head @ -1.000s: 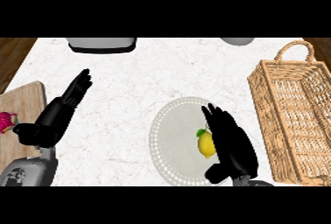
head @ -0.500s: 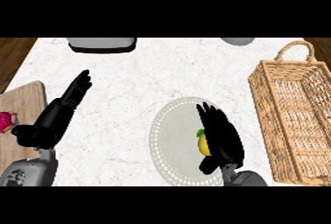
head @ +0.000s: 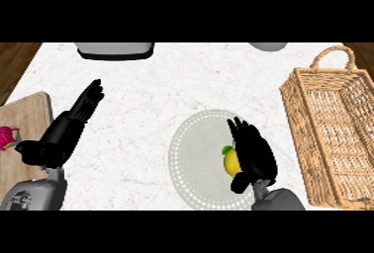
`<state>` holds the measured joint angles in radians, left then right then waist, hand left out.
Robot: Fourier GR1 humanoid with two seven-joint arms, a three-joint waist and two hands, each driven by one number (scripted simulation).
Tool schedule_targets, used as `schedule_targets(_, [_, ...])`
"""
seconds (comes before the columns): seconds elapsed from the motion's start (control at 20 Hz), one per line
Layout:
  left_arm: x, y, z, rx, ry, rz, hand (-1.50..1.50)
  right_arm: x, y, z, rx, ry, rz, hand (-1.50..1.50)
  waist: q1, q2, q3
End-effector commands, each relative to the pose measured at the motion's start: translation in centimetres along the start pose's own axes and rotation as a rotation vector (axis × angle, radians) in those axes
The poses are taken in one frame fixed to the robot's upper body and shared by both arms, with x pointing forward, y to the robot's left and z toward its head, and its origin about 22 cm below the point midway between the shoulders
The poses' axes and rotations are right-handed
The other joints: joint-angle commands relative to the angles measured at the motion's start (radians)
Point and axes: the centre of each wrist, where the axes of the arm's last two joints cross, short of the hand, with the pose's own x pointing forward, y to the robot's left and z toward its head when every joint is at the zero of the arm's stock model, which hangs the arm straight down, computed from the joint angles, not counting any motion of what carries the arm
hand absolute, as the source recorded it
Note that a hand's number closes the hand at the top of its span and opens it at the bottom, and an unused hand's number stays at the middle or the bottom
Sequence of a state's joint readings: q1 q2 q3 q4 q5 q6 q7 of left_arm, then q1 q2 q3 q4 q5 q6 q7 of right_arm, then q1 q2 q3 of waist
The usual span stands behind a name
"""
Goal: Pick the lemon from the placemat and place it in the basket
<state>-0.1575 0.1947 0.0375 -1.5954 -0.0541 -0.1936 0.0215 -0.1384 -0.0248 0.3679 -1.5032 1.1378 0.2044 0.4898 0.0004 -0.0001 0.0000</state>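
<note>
Head view, steeply down on white marbled counter (head: pixel 168 84). Small yellow lemon with green tip (head: pixel 231 160) lying on round pale grey placemat with dotted rim (head: pixel 191 163), on placemat's right half. Black right hand (head: pixel 253 153) laid over lemon's right side, touching it and hiding part of it, fingers stretched straight toward counter's far edge, thumb down near lemon's lower end; not seen curled round fruit, so read as open. Lemon thus just left of palm, between hand and placemat's middle. Tall rectangular woven wicker basket with arched handle (head: pixel 332 128) standing at right, near placemat but apart from it; nothing seen inside except its weave. Black left hand (head: pixel 80 111) resting open at left, fingers straight and pointing up and away, well apart from lemon. Light wooden cutting board (head: pixel 25 118) at left edge, bearing small pink-red thing (head: pixel 6 137), kind not told. Dark-based grey appliance (head: pixel 116 50) at far edge, cut off by frame; grey rounded object (head: pixel 269 46) also at far edge, only partly seen.
</note>
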Motion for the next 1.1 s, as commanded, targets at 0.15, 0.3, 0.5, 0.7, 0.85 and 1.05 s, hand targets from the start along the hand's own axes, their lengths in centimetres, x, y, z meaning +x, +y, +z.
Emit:
schedule_targets(0.15, [0.4, 1.0, -1.2, -0.01, 0.007, -0.011, 0.0, -1.1, 1.0, -0.8, 0.059, -0.009, -0.015, -1.5, -0.001, 0.0, 0.0])
schedule_targets(0.3, [0.2, 1.8, -0.2, -0.002, -0.005, -0.002, 0.0, -1.3, 1.6, 0.5, 0.105, -0.018, 0.008, -1.5, -0.002, 0.0, 0.0])
schedule_targets(0.5, [-1.1, 0.6, -0.9, -0.002, -0.017, -0.009, 0.0, -0.4, 1.7, -1.8, 0.158, -0.042, 0.073, 1.5, -0.001, 0.001, 0.0])
schedule_targets(0.7, [1.0, 2.3, -0.7, -0.011, -0.01, 0.005, 0.0, -0.4, 3.3, -1.0, 0.148, -0.043, 0.078, 1.5, 0.001, 0.0, 0.0])
schedule_targets(0.85, [-0.8, -0.4, -1.5, -0.005, -0.001, 0.004, 0.0, 0.9, 5.6, -0.3, 0.153, -0.107, 0.184, 1.5, -0.001, 0.002, 0.0])
schedule_targets(1.05, [0.9, 1.0, -1.6, -0.002, 0.001, -0.004, 0.0, 0.9, 4.6, -1.1, 0.055, -0.145, 0.215, 1.5, 0.002, 0.001, 0.0])
